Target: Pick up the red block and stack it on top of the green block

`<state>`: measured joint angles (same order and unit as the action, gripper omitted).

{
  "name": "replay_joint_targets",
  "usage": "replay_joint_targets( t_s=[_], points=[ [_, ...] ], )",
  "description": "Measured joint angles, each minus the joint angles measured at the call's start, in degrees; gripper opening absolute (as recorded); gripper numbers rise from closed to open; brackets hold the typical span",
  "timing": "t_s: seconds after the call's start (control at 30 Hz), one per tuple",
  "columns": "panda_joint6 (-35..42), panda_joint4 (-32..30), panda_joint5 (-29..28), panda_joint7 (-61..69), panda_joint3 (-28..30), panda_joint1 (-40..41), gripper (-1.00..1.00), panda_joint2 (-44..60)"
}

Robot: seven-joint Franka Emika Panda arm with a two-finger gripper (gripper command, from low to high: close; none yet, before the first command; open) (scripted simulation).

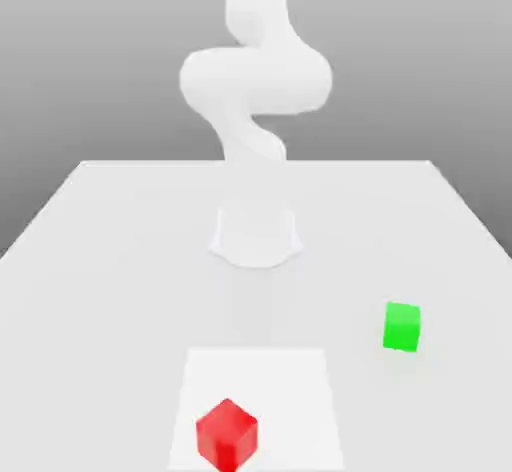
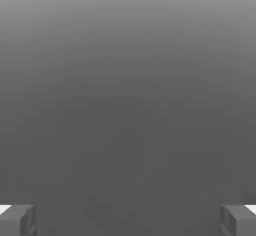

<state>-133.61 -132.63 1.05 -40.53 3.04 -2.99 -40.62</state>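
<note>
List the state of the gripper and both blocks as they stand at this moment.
Gripper: open, nothing between the fingers.
Red block: resting on the white square, not stacked.
Green block: on the table, nothing on top, apart from the red block.

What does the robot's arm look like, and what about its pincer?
The arm is plain white and smooth, with fat, rounded, tube-like parts that bulge at the bends. You can't see any cables or markings on it. The pincer has two dark grey, blocky fingers with squared edges, and there is a bit of bright white beside each one.
</note>
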Motion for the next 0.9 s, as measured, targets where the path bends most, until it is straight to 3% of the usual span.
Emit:
replay_joint_targets(
  t_s=[0.3,0.57,0.9],
  points=[
    [-6.6,-3.1,6.1,21.0,8.7,-8.0,0.00,19.2],
    [-12.4,-5.8,10.8,39.0,12.0,-10.9,0.00,35.8],
    [-21.6,-8.7,8.2,53.3,11.8,-9.3,0.00,54.8]
  ],
)
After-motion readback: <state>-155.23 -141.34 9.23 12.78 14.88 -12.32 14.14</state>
